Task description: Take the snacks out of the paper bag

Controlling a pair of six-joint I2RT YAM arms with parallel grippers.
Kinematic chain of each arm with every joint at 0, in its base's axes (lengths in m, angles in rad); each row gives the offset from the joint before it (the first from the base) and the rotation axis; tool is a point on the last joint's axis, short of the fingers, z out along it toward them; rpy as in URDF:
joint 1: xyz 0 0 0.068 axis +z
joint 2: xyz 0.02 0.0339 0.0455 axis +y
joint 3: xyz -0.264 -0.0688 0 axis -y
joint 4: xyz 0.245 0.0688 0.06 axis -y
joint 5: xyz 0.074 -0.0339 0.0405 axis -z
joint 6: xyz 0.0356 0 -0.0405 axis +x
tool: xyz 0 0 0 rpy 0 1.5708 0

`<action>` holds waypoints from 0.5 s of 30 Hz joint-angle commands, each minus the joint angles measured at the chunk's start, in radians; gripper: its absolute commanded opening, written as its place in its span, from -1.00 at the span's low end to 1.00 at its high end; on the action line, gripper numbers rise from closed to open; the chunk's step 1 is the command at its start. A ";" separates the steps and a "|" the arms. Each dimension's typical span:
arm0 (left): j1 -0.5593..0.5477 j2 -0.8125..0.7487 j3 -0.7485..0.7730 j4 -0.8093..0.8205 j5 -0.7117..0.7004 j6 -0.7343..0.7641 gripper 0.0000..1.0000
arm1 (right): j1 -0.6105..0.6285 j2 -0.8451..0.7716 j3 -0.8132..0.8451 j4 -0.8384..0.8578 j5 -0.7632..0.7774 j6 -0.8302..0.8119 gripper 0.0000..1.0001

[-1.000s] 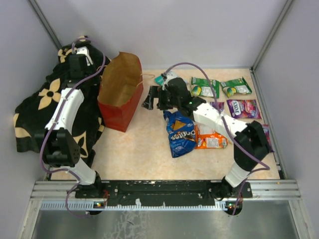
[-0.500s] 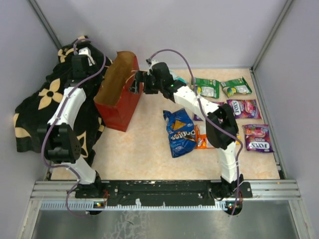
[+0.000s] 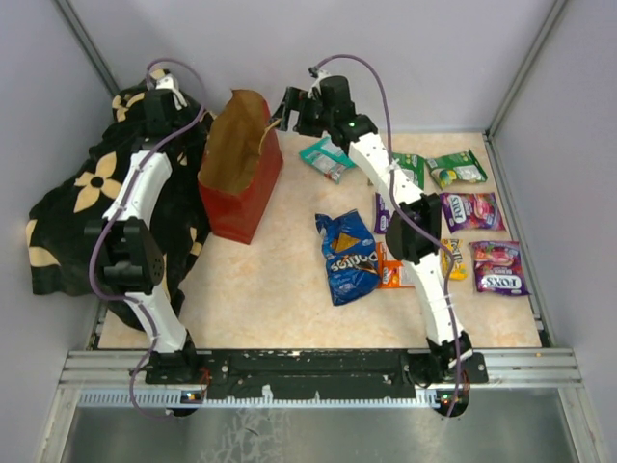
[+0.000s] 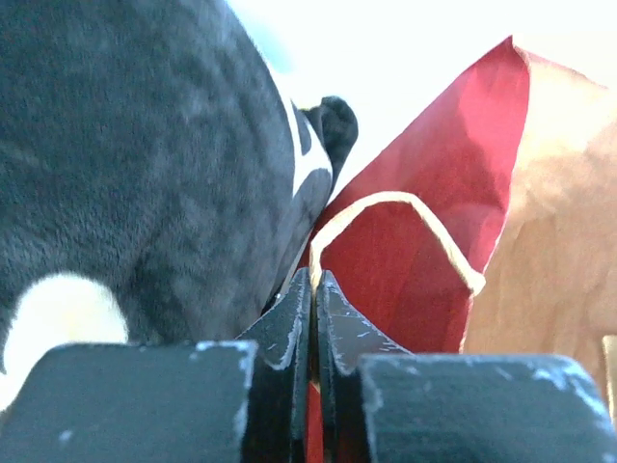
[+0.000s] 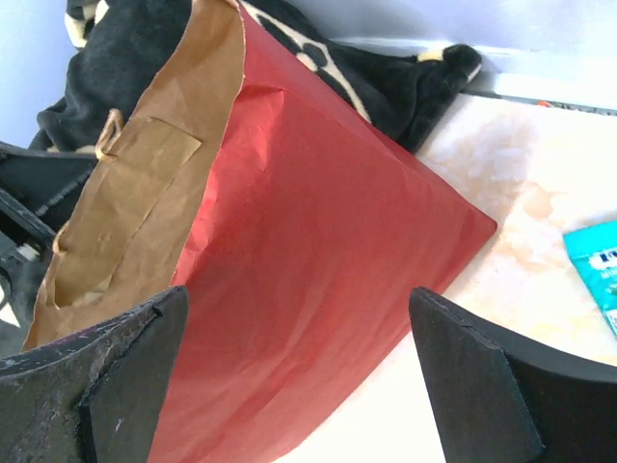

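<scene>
Two arms work paper bag [image 3: 241, 183], far-left of desk. Left gripper [image 4: 313, 289]: fingers pressed together, pinching cord handle [image 4: 386, 207]. Right gripper [image 5: 299, 318]: fingers spread, nothing held, beside bag mouth near far edge. Snacks [image 3: 347, 256] lie across right half. Step judged: reach into bag; contents unseen. Next: descend into mouth, clear of paper walls.

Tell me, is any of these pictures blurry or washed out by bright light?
Left wrist view: the background above the paper bag is blown out to white, and the blanket close to the lens looks soft. Right wrist view: the bag is sharp, though the dark fingers in the foreground show little detail. Top external view: even light, sharp, only faint shadows.
</scene>
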 commanded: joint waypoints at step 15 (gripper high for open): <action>0.006 -0.242 -0.041 0.034 -0.080 0.167 0.99 | -0.022 -0.619 -0.715 0.006 0.117 -0.120 0.98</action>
